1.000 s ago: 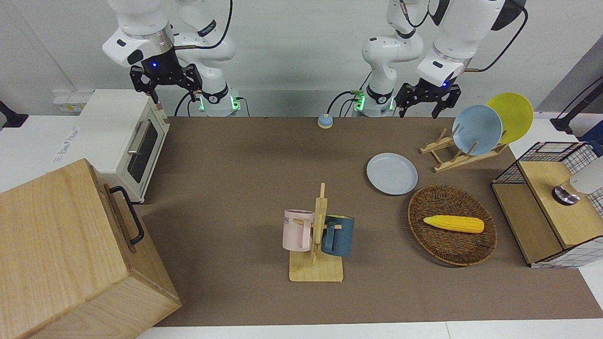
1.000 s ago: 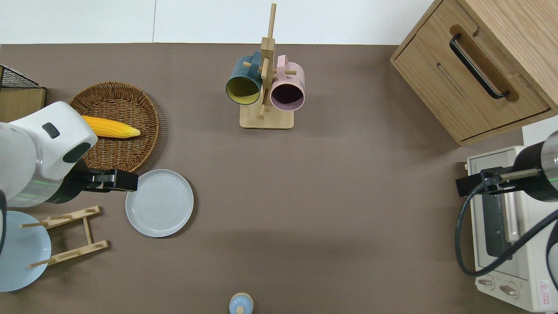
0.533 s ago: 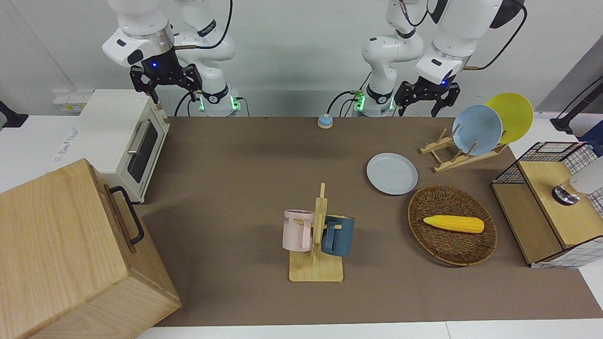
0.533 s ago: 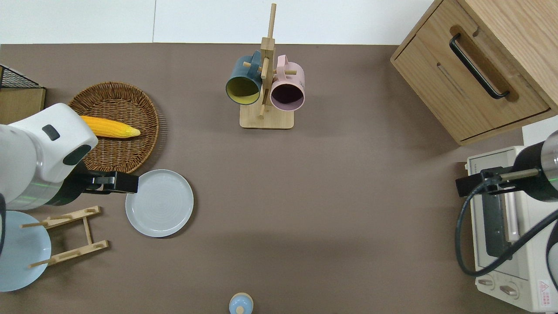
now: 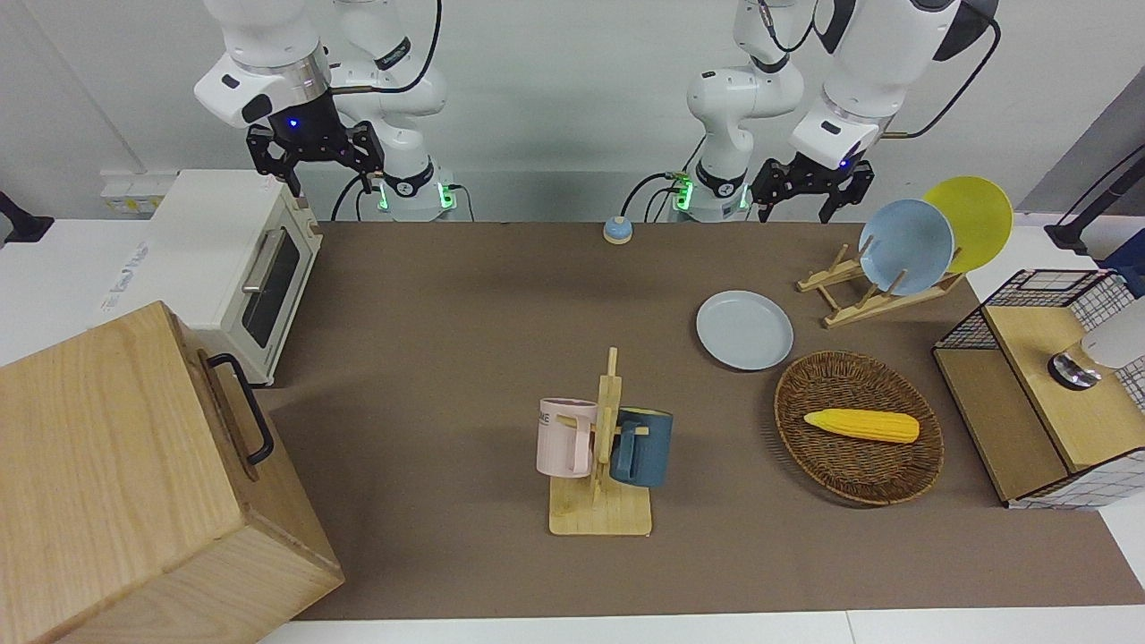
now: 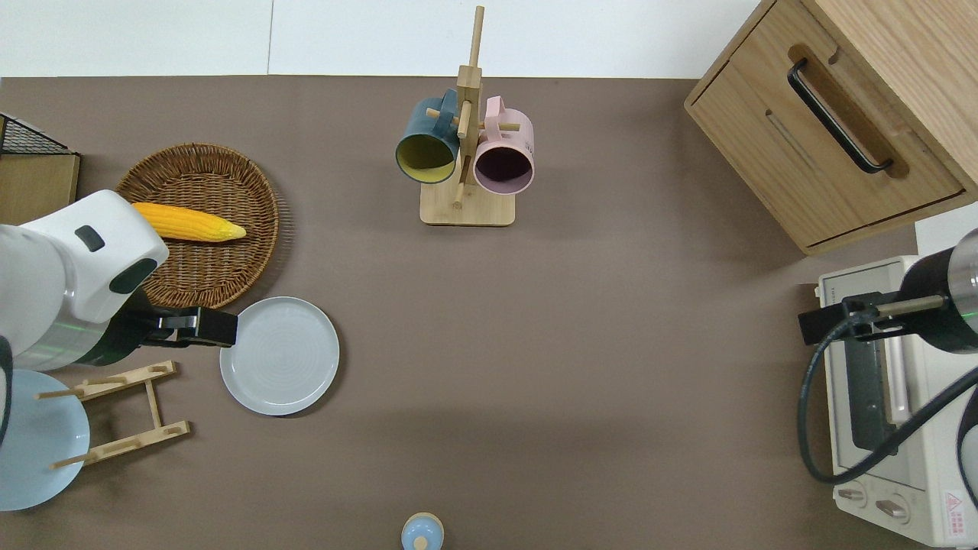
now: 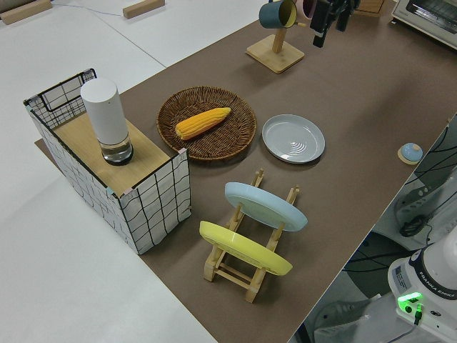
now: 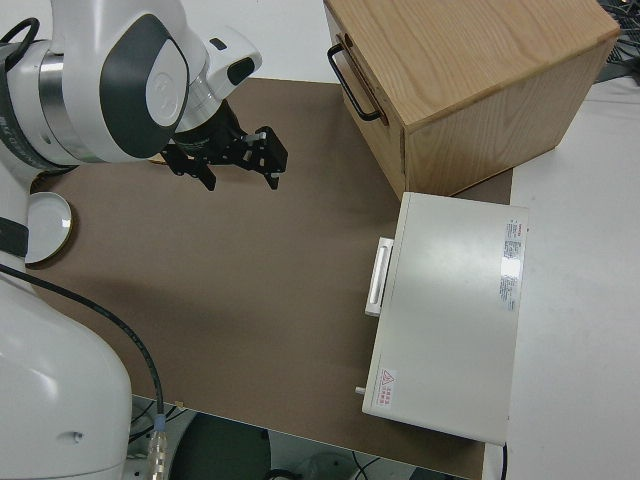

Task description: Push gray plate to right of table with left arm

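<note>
Bell (image 5: 617,230), small and blue, sits nearest the robots at the table's (image 5: 465,295) edge, between the two arm bases. Next out, toward the left arm's end, a wooden dish rack (image 5: 863,291) holds a blue dish (image 5: 905,246) and a yellow plate (image 5: 971,219) on edge. The left pincer (image 6: 200,328) hangs in the air with its fingers spread apart and empty, high above the gray plate (image 6: 280,356). That plate lies flat on the table, close to the basket, which is farther out and carries a corn cob (image 6: 189,222). Farther still, mid-table, a mug stand (image 6: 466,153) bears a dark blue mug (image 6: 425,145) and a pink one (image 6: 503,156). The right arm is parked, its pincer (image 5: 313,154) open.
</note>
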{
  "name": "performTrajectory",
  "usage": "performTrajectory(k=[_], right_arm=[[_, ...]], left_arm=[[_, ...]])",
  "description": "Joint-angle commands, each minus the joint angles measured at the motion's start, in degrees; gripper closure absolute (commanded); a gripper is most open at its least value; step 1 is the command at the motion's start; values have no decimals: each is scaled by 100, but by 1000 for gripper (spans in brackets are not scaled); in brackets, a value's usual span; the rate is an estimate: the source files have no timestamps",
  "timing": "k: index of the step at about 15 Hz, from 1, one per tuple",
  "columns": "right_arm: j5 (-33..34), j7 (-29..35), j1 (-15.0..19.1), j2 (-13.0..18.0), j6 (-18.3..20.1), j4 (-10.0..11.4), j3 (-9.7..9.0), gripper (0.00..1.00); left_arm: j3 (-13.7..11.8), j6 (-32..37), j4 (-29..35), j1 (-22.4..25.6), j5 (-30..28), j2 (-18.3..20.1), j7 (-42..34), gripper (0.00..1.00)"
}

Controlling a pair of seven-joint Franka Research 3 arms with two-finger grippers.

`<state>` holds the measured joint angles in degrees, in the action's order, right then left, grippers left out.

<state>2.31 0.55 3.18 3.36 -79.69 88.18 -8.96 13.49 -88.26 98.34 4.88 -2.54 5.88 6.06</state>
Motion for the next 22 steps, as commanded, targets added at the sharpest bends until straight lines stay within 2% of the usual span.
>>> performTrajectory(k=[1,5,9,14,20,22], right_arm=[[-3,-46,7,59,33,24,0,5],[-3,-46,7,59,33,24,0,5],[-11,-46,7,59,33,24,0,5],[-3,-46,7,59,33,24,0,5],[-11,-46,7,59,33,24,0,5],[-3,-46,7,59,33,24,0,5]], left_arm=[[-49,-7,431,31,70,185,-61,5],[-93,-200,914,40,96,168,-61,5],[-268,-884,1661,31,114,177,-61,5],[-365,-1676,2373,101,105,159,-192,5],[-365,-2695,3260,513,96,-60,-631,5],[-365,-3003,3376,602,87,-340,-851,5]])
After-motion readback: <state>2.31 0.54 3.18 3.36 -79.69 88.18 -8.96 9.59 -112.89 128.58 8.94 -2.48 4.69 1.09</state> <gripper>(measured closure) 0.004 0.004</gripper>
